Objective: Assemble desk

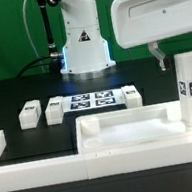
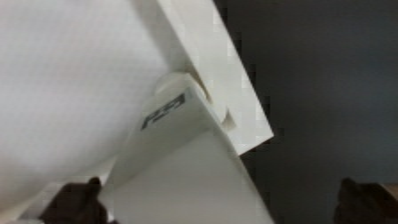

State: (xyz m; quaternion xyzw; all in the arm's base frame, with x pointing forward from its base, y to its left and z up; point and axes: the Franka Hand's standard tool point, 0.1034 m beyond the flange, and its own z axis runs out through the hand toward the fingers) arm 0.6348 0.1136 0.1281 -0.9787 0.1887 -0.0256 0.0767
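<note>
Gripper (image 2: pixel 219 203) is hovering wide open (gripping nothing) near leg (image 1: pixel 191 86) standing upright at corner of tabletop (image 1: pixel 131 137), exterior view's right.

From here the tabletop (image 1: pixel 131 137) and upright leg (image 1: pixel 191 88) look like smooth white plastic — the worktop (image 1: pixel 13 98) matt black.

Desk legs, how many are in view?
4 legs: two at the marker board's end on the exterior view's left, one at its other end, one upright on the tabletop.
</note>
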